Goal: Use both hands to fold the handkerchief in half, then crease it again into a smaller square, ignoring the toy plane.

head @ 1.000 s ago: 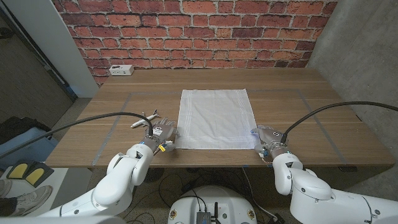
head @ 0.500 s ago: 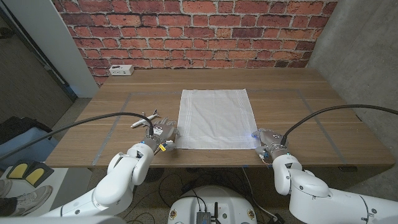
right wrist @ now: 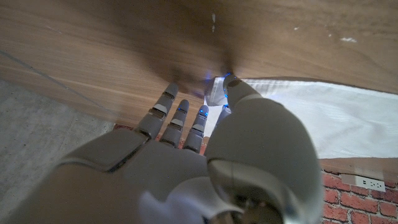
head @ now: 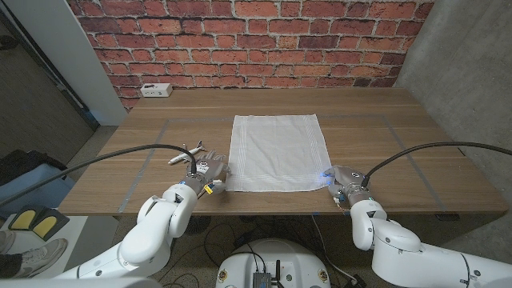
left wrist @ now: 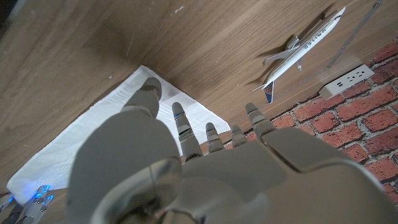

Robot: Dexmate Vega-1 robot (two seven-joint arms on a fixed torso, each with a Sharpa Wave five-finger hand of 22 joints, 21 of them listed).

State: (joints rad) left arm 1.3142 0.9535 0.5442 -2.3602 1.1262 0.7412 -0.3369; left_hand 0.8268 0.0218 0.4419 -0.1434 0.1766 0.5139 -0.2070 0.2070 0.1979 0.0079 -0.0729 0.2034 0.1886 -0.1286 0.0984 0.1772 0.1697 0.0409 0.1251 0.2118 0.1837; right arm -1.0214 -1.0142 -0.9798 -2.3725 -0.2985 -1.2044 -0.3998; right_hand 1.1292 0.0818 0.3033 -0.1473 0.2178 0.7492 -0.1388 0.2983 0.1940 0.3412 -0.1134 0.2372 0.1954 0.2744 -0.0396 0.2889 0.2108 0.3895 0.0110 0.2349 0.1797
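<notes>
— 2 hands sit at the near corners. We see the handkerchief spread flat in the middle of the wooden table, its far edge toward 12 o'clock and its near edge close to the table's front lip.

— And our left hand?

— At about 8 o'clock of the cloth, at the near left corner. In the left wrist view the thumb lies on the white corner and the other fingers reach over the fabric edge. We cannot tell whether it has a pinch.

— The right hand?

— At 4 o'clock, at the near right corner, which looks slightly lifted. In the right wrist view its fingers are spread, with the thumb at the cloth's corner; whether it grips, we cannot tell.

— Room to move?

— Bare wood lies from 12 to 3 o'clock. The toy plane sits just beyond our left hand, at 9 o'clock of the cloth, apart from its edge. A white power strip lies at 11 o'clock by the brick wall.
</notes>
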